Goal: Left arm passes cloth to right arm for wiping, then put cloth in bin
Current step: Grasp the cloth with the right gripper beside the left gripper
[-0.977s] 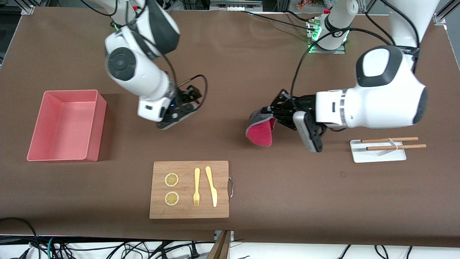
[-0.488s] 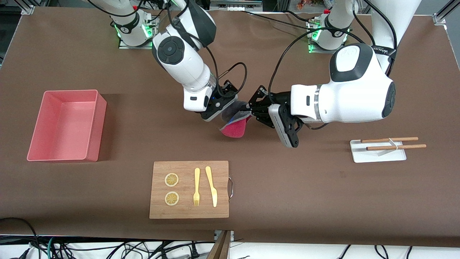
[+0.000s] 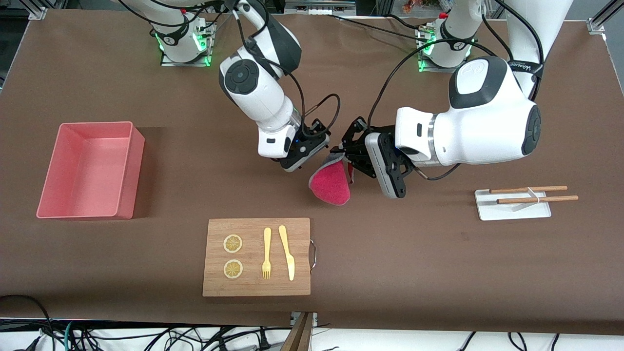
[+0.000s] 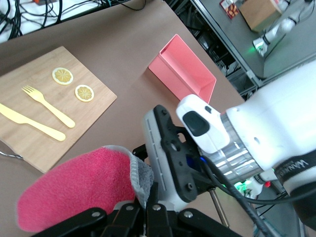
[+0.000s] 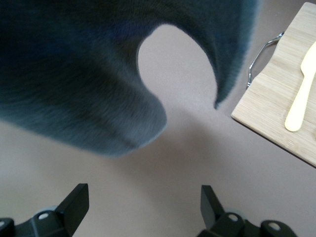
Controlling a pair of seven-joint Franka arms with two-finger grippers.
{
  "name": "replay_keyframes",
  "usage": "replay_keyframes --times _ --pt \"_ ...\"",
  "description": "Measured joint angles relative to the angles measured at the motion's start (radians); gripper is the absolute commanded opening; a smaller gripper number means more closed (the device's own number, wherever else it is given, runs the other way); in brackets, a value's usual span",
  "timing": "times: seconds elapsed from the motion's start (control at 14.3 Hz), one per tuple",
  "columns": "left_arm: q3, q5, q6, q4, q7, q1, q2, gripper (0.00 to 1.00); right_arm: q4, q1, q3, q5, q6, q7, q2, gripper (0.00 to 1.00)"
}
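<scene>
Above bare tabletop | left pincer (image 3: 347, 155) clamps cloth (image 3: 331, 184) | right pincer (image 3: 312, 152) apart | cutting board (image 3: 257, 257) nearby

Left gripper (image 3: 347, 157) reached in high from its base, fingers clamped. Right gripper (image 3: 312, 155) was angled down just beside it, nearly tip to tip, fingers (image 5: 75, 199) spread wide.

I see a brown table covering (image 3: 438, 273) edge to edge, black cables (image 3: 122, 336) tangled under its near edge, aluminium framing (image 3: 36, 12) at a corner.
</scene>
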Motion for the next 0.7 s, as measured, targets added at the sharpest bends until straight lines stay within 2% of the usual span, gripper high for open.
replay_keyframes --times 0.28,0.7 --pt "-0.003 0.031 -0.001 0.002 0.062 0.0 -0.022 0.0 0.001 0.006 0.0 0.0 0.064 -0.002 0.041 1.0" --pt "-0.021 0.095 -0.004 0.002 0.067 0.0 -0.062 0.0 0.006 0.012 0.0 0.001 0.085 -0.002 0.044 1.0"
